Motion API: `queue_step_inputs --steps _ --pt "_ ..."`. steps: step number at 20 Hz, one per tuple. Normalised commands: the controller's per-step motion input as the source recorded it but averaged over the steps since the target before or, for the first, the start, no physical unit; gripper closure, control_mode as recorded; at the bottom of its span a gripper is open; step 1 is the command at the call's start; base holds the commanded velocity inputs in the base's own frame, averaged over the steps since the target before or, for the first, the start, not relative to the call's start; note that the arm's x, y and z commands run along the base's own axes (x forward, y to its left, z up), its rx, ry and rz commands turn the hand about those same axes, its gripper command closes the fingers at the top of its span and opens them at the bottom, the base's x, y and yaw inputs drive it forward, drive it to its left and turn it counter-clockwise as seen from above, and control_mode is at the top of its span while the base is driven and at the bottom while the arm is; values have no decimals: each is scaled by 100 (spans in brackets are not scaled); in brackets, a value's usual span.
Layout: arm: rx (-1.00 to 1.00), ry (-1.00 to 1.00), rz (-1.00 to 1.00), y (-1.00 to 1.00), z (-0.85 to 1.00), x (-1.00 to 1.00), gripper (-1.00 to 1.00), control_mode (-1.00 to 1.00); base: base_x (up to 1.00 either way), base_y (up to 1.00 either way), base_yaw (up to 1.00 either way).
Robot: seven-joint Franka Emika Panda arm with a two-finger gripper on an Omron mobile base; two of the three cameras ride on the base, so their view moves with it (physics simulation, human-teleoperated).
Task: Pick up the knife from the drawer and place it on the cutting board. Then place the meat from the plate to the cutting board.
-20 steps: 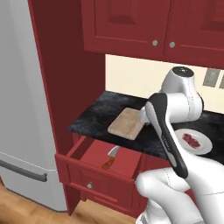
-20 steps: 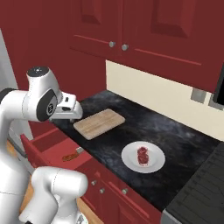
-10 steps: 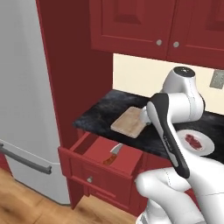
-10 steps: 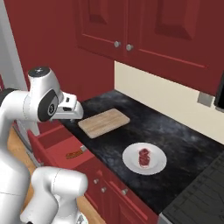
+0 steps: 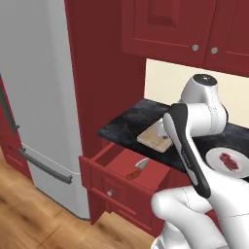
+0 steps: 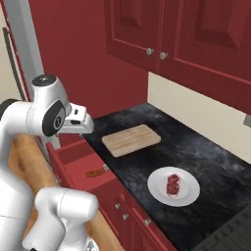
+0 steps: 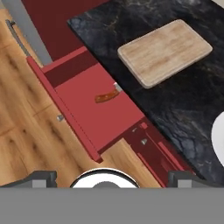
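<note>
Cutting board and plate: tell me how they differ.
The light tan rectangular wooden cutting board is bare, while the round white plate carries the slab of red meat. The board is larger and lies nearer the open red drawer. Both rest flat on the dark stone counter.

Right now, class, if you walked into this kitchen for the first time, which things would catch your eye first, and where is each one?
The open red drawer juts out below the black counter, with the small knife lying alone on its flat floor near the counter edge. On the counter the pale cutting board lies bare, and beside it the white plate holds the red meat. The tall grey fridge stands at the far left.
</note>
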Motion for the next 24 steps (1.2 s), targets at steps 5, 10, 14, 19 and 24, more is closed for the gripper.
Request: queue_step_inputs --steps 5,10,14,19,24 --pt "0 0 0 0 0 0 -100 100 2 -18 31" --pt "0 0 5 0 -6 0 -100 -100 0 -8 25" --pt "4 0 17 5 -43 0 -100 -100 0 0 0" --pt "0 0 12 1 -32 0 -100 -100 0 0 0" --pt "-2 1 3 11 -34 0 -100 -100 0 0 0"
